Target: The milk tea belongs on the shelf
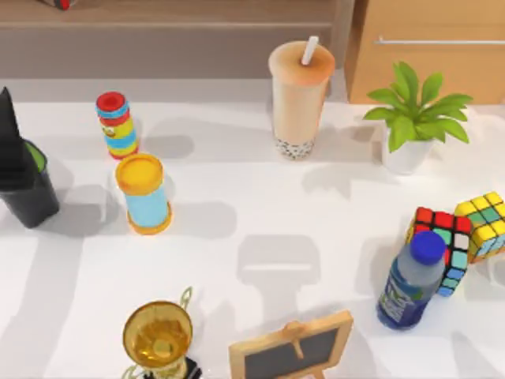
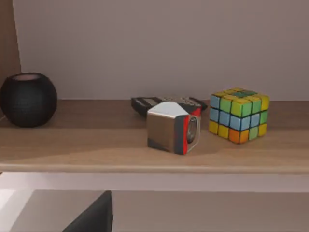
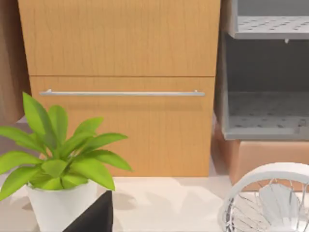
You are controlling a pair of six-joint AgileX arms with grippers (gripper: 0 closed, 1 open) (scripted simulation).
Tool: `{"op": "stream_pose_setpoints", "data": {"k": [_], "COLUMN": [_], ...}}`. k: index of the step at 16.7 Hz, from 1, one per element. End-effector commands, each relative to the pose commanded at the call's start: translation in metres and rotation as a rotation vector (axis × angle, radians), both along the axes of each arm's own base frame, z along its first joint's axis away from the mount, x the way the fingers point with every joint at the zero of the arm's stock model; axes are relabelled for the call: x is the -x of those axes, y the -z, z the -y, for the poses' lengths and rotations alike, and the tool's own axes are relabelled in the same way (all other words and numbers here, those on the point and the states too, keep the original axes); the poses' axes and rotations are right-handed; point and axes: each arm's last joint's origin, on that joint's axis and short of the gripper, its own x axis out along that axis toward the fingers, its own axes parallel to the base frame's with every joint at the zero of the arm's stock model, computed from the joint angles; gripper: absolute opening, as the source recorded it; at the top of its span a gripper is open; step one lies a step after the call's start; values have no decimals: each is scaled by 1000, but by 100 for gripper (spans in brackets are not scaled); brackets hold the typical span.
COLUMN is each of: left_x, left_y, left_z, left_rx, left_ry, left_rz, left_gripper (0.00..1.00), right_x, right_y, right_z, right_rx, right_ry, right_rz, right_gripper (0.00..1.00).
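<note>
The milk tea (image 1: 298, 99) stands upright at the back of the white table, a tall clear cup of beige-orange drink with dark pearls at its base, a domed lid and a white straw. Directly behind it runs the brown wooden shelf (image 1: 158, 35). In the left wrist view a shelf board (image 2: 96, 154) is seen close up, and a dark part of my left gripper (image 2: 94, 217) shows at the picture's edge. A dark part of my right gripper (image 3: 94, 217) shows in the right wrist view, which faces the cabinet. Neither gripper is near the cup.
On the shelf board sit a black round speaker (image 2: 28, 99), a silver-red cube (image 2: 173, 126) and a colour cube (image 2: 239, 115). The table carries a yellow-lidded blue can (image 1: 144, 193), a striped can (image 1: 117, 125), a potted plant (image 1: 410, 118), a blue bottle (image 1: 412, 280) and a trophy (image 1: 158, 335). The light cabinet (image 1: 430, 47) stands at back right.
</note>
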Motion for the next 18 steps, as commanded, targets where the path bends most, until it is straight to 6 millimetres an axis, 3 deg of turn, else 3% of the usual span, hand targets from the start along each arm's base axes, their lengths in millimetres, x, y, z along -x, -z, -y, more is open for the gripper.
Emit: {"op": "stream_pose_setpoints", "data": {"k": [4,8,10,13,16,18], "left_x": [-54,-113,-136,-153,-153,-146], "left_y": [-33,-33,-16,27,80,115], "left_z": [41,110,152,214,264,286], "left_rx": [18,43,55,67,67,56], "left_ry": [2,-1,-1,4,10,12], "left_rz": [28,44,44,35,16,-2], "left_gripper": [100,100,100,100,100,100], "right_x": [0,0,0,0,0,0], "right_y": [0,0,0,0,0,0], "right_z": [0,0,0,0,0,0], "right_rx": [0,0,0,0,0,0], "right_ry": [0,0,0,0,0,0], "right_rz": [0,0,0,0,0,0], "right_gripper": [100,100,100,100,100,100]}}
